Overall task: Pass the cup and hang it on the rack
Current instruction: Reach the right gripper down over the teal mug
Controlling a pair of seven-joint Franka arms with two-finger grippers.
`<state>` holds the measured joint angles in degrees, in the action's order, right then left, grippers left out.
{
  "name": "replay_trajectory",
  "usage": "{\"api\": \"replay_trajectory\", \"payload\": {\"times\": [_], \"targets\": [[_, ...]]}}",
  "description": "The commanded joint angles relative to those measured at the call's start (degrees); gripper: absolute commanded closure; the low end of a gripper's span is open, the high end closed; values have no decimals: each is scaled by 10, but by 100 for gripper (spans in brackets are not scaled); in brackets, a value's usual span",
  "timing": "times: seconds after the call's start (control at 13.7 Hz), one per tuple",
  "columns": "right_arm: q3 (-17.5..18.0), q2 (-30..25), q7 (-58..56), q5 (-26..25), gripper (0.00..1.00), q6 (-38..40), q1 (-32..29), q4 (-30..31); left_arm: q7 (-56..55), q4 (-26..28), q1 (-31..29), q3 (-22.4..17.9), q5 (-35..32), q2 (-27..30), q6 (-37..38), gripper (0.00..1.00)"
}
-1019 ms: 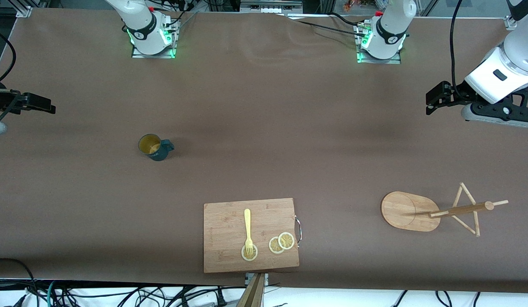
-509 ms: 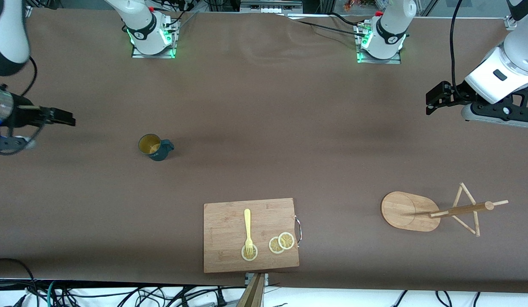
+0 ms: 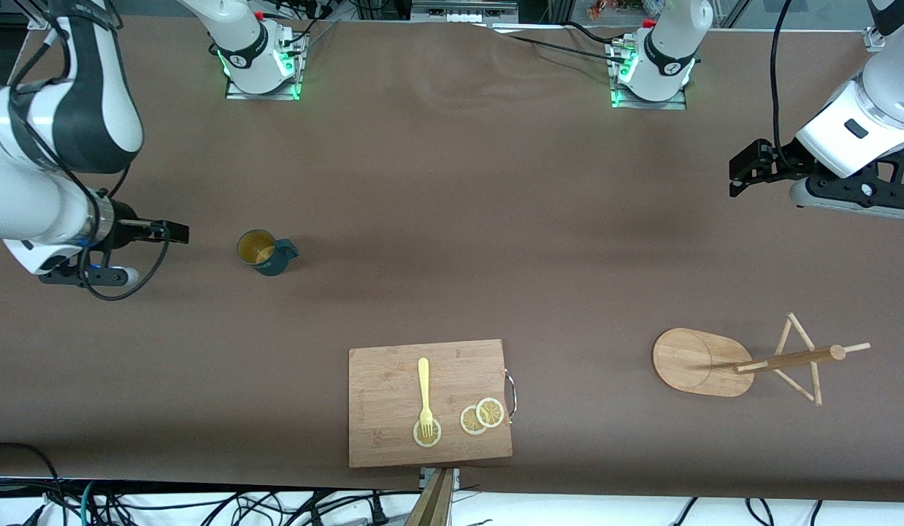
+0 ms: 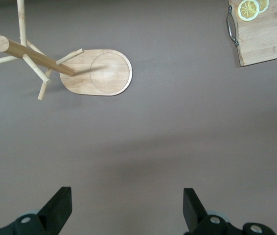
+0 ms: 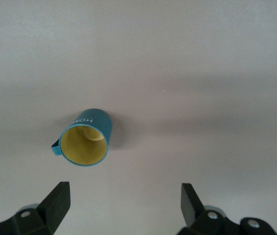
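Note:
The cup point(image 3: 266, 252), dark teal with a yellow inside, stands upright on the brown table, its handle pointing toward the left arm's end. In the right wrist view the cup point(image 5: 85, 137) lies ahead of the fingers, apart from them. My right gripper point(image 3: 176, 232) hangs open over bare table beside the cup, toward the right arm's end, and its jaws point(image 5: 124, 192) hold nothing. The rack point(image 3: 696, 361) stands on its oval base near the left arm's end. My left gripper point(image 3: 744, 172) waits open and empty above the table, and its wrist view shows the rack point(image 4: 99, 72) below.
A wooden cutting board point(image 3: 430, 402) lies near the table's front edge, carrying a yellow fork point(image 3: 424, 394) and lemon slices point(image 3: 481, 416). The board's corner point(image 4: 268, 32) also shows in the left wrist view. The two arm bases point(image 3: 262, 66) stand along the back edge.
My right arm has swung in from the table's end toward the cup, its gripper staying open. The left arm, cup and rack have not moved.

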<state>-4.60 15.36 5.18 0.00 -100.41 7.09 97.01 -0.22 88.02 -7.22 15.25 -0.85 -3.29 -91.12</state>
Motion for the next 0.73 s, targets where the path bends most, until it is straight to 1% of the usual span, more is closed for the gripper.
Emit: {"api": "replay_trajectory", "payload": {"times": [0.0,0.29,0.66], "targets": [[9,-17,35,10,0,-55,9,57,9,-3,0,2,-6,0,-1,0],[22,-17,51,11,0,-100,10,97,9,-3,0,2,-6,1,-1,0],[35,-17,51,11,0,-202,10,174,9,-3,0,2,-6,1,-1,0]]}}
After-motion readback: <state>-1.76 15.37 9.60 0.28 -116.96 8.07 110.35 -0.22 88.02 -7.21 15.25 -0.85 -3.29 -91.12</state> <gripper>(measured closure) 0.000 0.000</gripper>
